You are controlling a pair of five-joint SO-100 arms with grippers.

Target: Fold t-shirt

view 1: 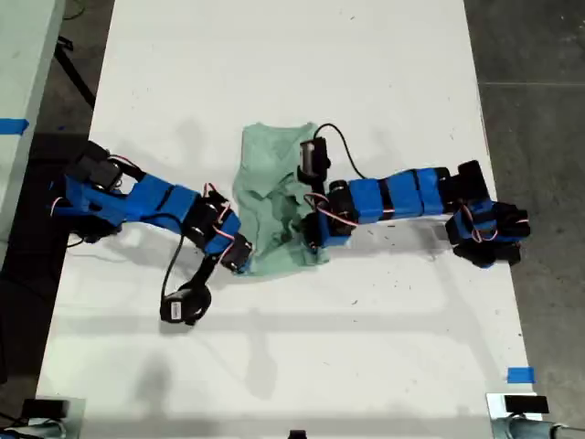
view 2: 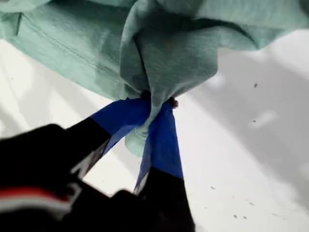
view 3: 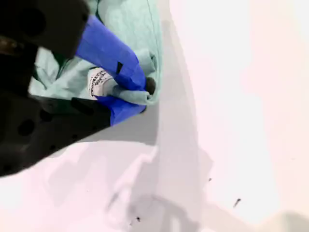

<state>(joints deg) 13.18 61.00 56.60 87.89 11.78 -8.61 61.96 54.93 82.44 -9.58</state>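
**A:** Start at the exterior view's left. What's there?

**B:** One arm [view 1: 146, 201] reaches in across the white desk [view 1: 274, 55] from that side. Its tip meets the lower corner of the t-shirt [view 1: 270, 174] on the exterior view's left.

**A:** And the t-shirt itself?

**B:** It lies in the middle of the desk between the two arms, pale mint green. It's flat along its far edge and rumpled and gathered toward its near edge.

**A:** On the exterior view's right?

**B:** Another arm [view 1: 402, 197] comes in from that side. Its tip is buried in the bunched cloth on the shirt's near half.

**A:** Which of them is yours, first or second?

**B:** I cannot tell from the wrist views, so I'll give each gripper from its own camera.

**A:** Go on.

**B:** My first gripper [view 2: 157, 104] has its blue-taped jaws closed tight on a gathered fold of the t-shirt [view 2: 193, 53]. The cloth hangs in drapes from the pinch, a stitched hem runs alongside it, and bare desk [view 2: 251, 159] shows beyond.

**A:** The second?

**B:** My second gripper [view 3: 142, 94] has its jaws clamped on the very edge of the t-shirt [view 3: 130, 24], low over the desk [view 3: 241, 96]. A small white printed label sits just beside the pinch.
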